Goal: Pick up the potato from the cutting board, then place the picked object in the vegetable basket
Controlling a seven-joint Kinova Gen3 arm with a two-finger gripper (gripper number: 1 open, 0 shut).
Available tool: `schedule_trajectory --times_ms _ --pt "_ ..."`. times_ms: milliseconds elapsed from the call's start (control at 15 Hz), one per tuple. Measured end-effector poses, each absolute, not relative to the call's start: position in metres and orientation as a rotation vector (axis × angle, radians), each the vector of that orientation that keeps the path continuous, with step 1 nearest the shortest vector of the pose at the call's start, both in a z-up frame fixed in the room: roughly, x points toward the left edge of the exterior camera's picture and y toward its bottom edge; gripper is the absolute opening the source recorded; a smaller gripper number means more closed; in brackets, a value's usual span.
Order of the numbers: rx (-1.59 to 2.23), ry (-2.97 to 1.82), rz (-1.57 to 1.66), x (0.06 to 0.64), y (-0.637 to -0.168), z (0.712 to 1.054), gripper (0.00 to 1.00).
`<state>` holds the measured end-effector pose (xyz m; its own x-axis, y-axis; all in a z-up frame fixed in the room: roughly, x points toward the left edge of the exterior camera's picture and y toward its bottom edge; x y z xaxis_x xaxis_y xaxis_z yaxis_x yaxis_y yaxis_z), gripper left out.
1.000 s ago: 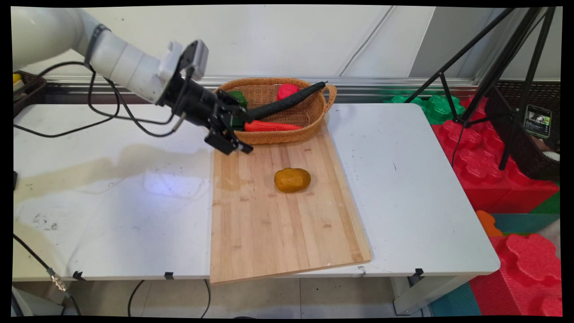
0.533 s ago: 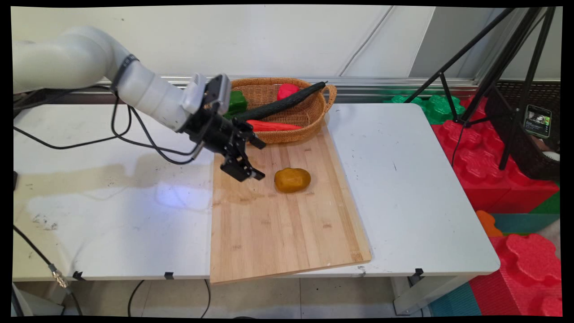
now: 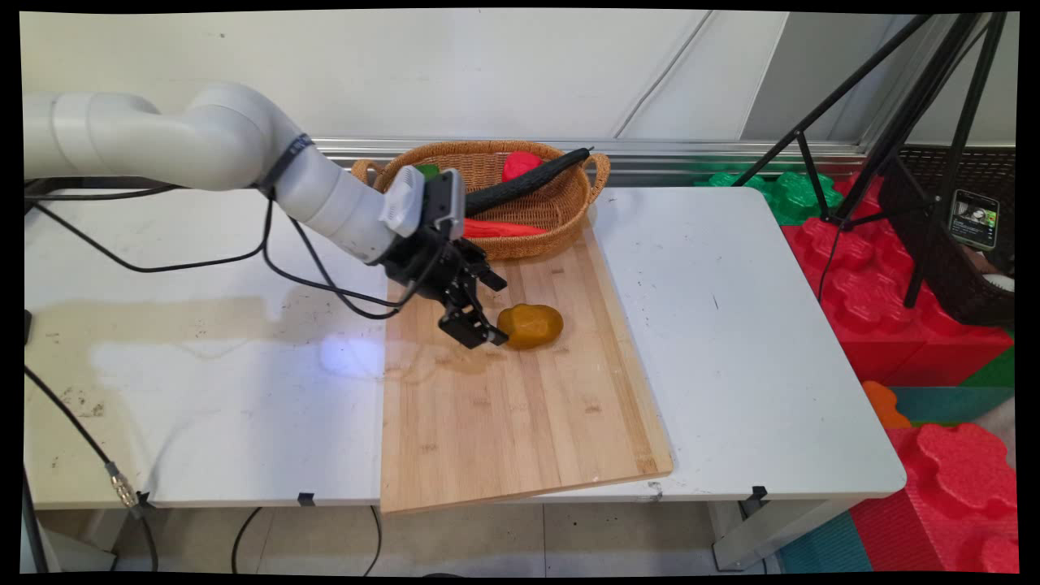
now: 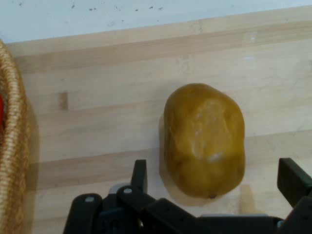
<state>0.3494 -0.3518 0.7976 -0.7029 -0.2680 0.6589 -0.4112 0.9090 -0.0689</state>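
- The black two-finger gripper has its fingers wide open, holding nothing, just left of the brown-yellow oval potato.
- The potato lies on the light wooden cutting board on the white desk, near the woven wicker basket.

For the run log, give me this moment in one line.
gripper: open, jaws just left of potato | potato: on cutting board | basket: behind

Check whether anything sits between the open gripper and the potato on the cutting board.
Nothing visible does. The gripper is open just left of the potato, and in the hand view only bare cutting board lies between its fingers and the potato. The basket sits behind, apart.
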Motion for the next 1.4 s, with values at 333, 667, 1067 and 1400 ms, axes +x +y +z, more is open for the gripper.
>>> schedule_trajectory --times_ms 333,667,1067,1400 --pt "0.492 -2.401 0.27 0.329 -0.363 0.784 1.0" --pt "0.501 -2.412 0.269 0.313 -0.373 0.775 1.0" --pt "0.498 -2.417 0.268 0.304 -0.378 0.77 0.0" --pt "0.493 -2.412 0.271 0.3 -0.379 0.769 0.0"
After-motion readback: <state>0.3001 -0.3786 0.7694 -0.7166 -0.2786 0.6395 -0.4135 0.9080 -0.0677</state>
